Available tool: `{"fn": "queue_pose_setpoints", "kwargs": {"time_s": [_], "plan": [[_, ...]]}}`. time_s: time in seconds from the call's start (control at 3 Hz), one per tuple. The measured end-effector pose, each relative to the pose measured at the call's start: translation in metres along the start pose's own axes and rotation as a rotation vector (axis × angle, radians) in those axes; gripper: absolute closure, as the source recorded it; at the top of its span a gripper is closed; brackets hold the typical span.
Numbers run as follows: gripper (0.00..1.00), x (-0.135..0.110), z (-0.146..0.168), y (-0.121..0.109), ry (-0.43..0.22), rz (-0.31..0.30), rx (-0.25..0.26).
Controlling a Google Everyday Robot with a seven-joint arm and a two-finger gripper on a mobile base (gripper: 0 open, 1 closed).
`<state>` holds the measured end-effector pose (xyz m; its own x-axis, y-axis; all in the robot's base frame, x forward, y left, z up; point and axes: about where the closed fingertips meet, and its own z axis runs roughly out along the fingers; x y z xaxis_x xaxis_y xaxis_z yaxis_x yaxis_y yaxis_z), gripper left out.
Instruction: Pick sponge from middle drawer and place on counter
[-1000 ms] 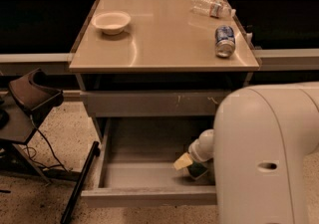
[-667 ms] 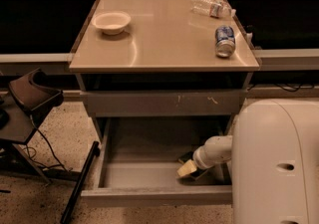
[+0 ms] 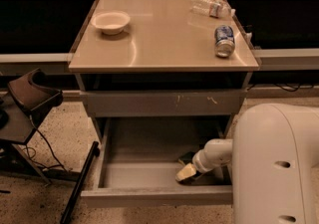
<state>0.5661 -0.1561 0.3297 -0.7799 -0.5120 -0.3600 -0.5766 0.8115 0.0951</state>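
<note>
**Reaching into the open middle drawer, gripper right at the sponge**

So the middle drawer (image 3: 142, 170) is pulled all the way out at the bottom of the cabinet, plain front panel facing the camera. The robot's white arm (image 3: 215, 152) comes in from the right and angles down into the drawer's right front corner. The gripper (image 3: 195, 167) is low over the drawer floor there.

A finger (image 3: 185, 172) shows as a pale yellow block right at the tip of the gripper, near the front wall of the drawer, with some dark stuff beside it that's hard to make out. Honestly can't tell whether the gripper is spread, closed, or clamped on the sponge; the wrist covers that part.

Above the open drawer, the grey drawer front with the pale scratches (image 3: 164, 102) is closed. On the tan counter (image 3: 164, 44) there's a white bowl (image 3: 111, 21) near the back left, a clear water bottle (image 3: 212, 7) lying on its side at the back right, and a soda can (image 3: 224, 41) also on its side near the right edge, well apart from the bowl.

The robot's big white body (image 3: 276, 163) fills the lower right corner.
</note>
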Motion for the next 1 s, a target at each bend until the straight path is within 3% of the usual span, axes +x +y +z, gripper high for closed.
{"fn": "queue_pose_setpoints", "kwargs": {"time_s": [0.33, 1.0], "plan": [[0.0, 0.0033, 0.0045, 0.0009, 0.008, 0.008, -0.009], [0.43, 0.0031, 0.0041, 0.001, 0.008, 0.008, -0.009]]}}
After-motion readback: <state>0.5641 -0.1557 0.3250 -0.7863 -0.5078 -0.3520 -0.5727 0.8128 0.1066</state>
